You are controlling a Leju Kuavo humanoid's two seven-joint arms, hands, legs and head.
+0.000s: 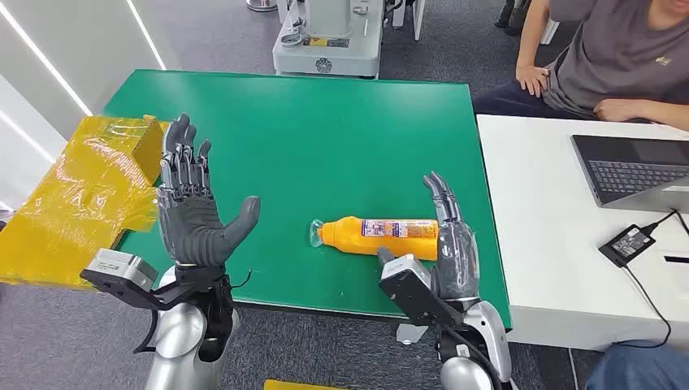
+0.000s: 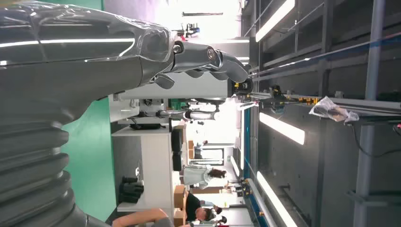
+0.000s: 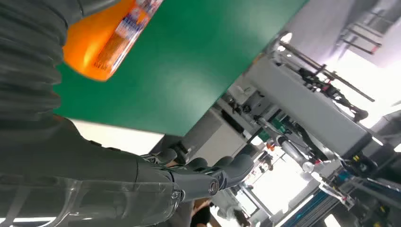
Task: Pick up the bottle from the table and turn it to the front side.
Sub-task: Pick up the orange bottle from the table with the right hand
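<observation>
I see the bottle (image 1: 378,236) lying flat on the green worktop (image 1: 325,138), long axis crosswise, base just beside my right hand (image 1: 451,236), fingers spread, holding nothing. My left hand (image 1: 191,203), also spread, is well apart.

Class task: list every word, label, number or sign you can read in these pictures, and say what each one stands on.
None can be read.
Orange bottle: printed label, too blurred.
Grey machine behind the green table: yellow sticker and round emblem, too small.
Person's shirt: small logo, unreadable.
</observation>
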